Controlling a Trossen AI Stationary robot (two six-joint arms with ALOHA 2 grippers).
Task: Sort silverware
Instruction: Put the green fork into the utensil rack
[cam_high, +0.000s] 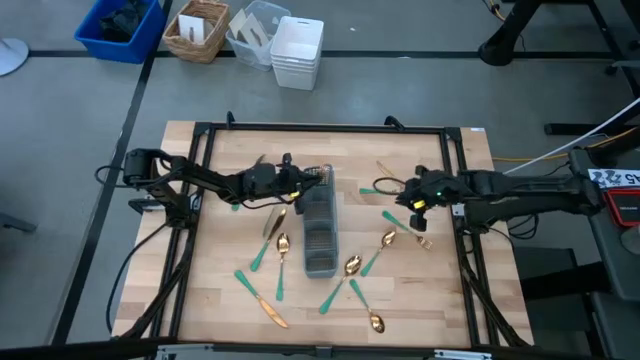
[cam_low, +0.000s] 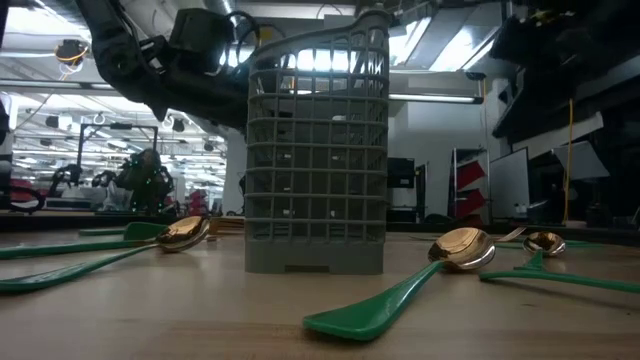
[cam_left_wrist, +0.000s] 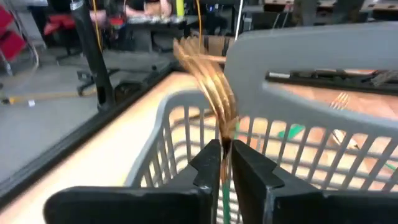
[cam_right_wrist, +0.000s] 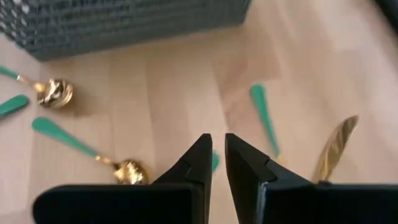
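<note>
While the left gripper (cam_left_wrist: 225, 163) clamps its jaws on a gold fork (cam_left_wrist: 208, 74) above the grey caddy (cam_high: 318, 232), the right gripper (cam_right_wrist: 217, 155) hovers, jaws slightly apart, over scattered silverware (cam_high: 372, 258) on the counter (cam_high: 220, 290).

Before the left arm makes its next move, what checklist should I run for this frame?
1. Fork pinched in the left end effector: ok.
2. Fork positioned over the caddy: ok, at its far end.
3. Which compartment lies below the fork: cannot tell.
4. Right end effector clear of the caddy: ok, it hovers over the table to the caddy's right.
5. Table silverware sorted: not ok, loose pieces such as a spoon lie around the caddy.
</note>
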